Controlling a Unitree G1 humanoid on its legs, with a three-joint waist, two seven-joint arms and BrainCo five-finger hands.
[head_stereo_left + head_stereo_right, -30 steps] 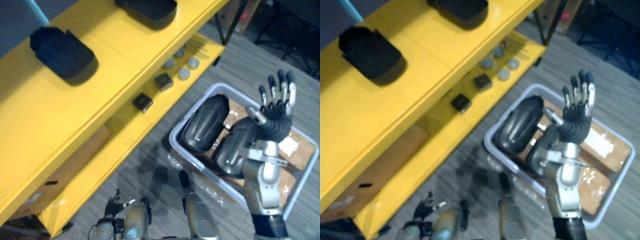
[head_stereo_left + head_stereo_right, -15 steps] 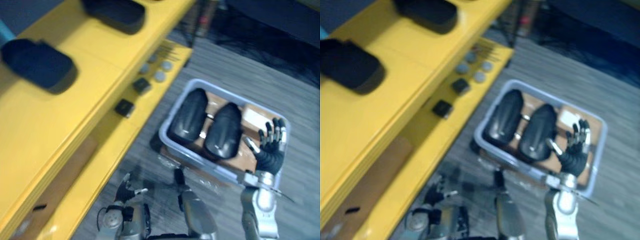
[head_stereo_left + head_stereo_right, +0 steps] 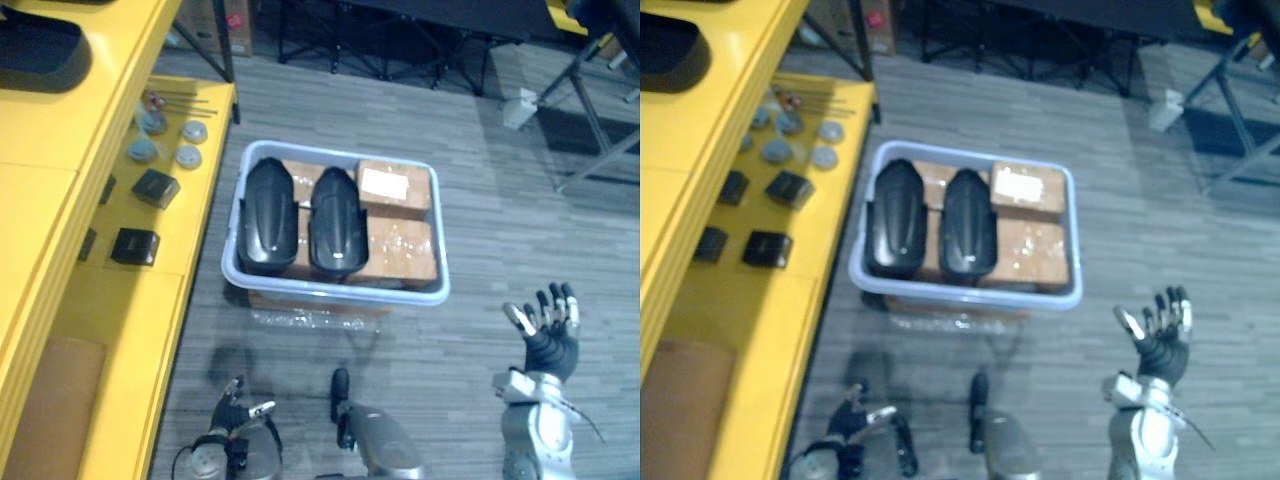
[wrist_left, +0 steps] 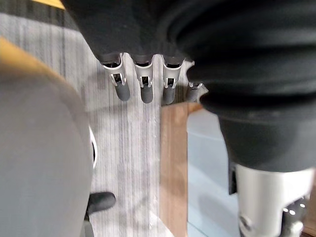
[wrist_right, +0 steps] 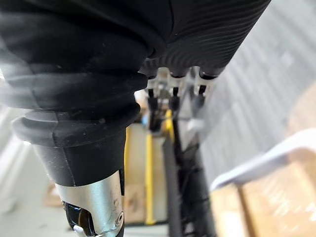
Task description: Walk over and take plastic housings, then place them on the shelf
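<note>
In the grey bin (image 3: pixel 432 292) on the floor (image 3: pixel 500 220), two plastic housings (image 3: pixel 268 228) lay side by side; the right robot hand (image 3: pixel 548 338) hung well apart, splayed and empty; the left robot hand (image 3: pixel 232 408) sat low, relaxed; the housings looked light, stiff, slick; probably best clasped across the flanks.

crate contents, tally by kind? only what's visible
Black plastic housings: 2
Cardboard boxes beside them: 2
Total: 4
</note>
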